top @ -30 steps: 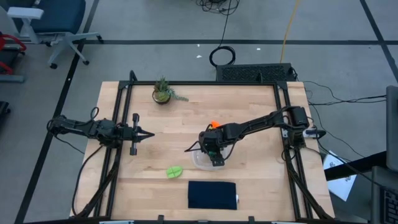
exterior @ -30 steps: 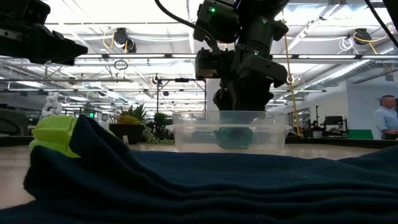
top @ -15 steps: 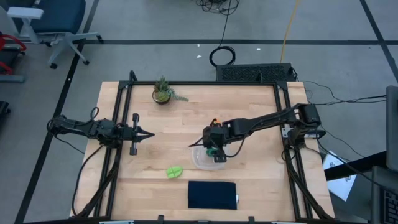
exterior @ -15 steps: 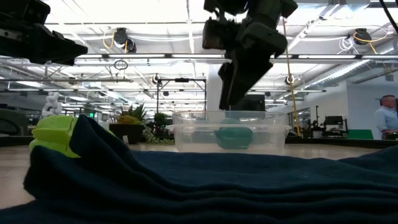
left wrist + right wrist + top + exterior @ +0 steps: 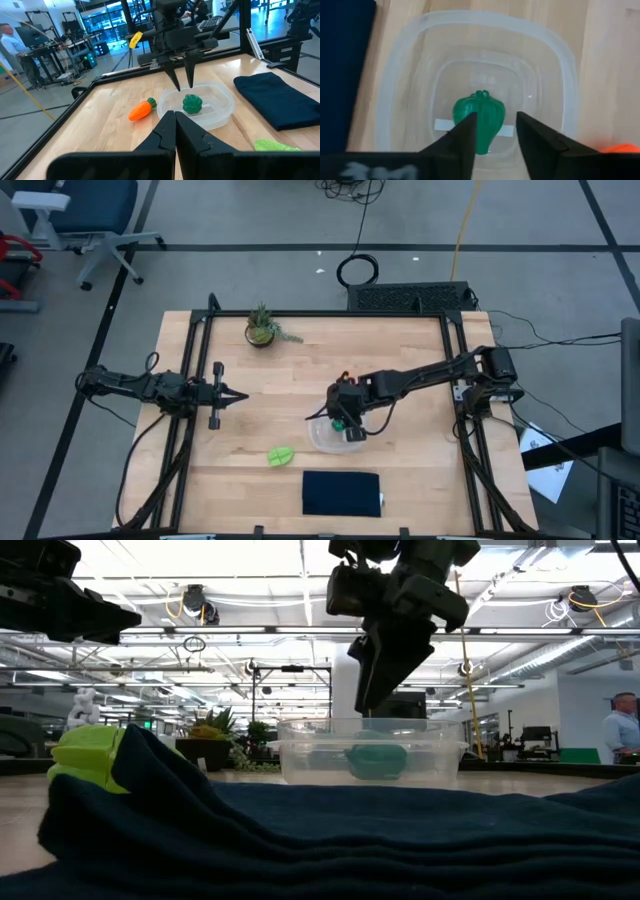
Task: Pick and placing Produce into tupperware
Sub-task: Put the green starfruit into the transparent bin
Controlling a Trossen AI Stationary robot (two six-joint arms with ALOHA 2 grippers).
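The tupperware (image 5: pixel 555 65) is a clear rounded-square container standing on the table, also in the high view (image 5: pixel 322 442). The dark green lump (image 5: pixel 479 119) lies on its floor. My right gripper (image 5: pixel 495 136) hangs open just above the lump, fingers pointing down, touching nothing; it shows in the low view (image 5: pixel 372 700) over the container's rim. The orange carrot (image 5: pixel 141 110) lies on the table beside the container's far side. The light-green leafy piece (image 5: pixel 280 456) lies flat on the wood to the container's left. My left gripper (image 5: pixel 240 395) waits shut at the table's left.
A dark navy pad (image 5: pixel 341 493) lies near the table's near edge, just in front of the container. A small potted spiky plant (image 5: pixel 262 328) stands at the far edge. Bare wood lies between the left gripper and the container. A person (image 5: pixel 622 730) stands in the room behind.
My right gripper has risen from inside the container to above its rim. The dark green lump has stayed on the container's floor. The left arm has kept still.
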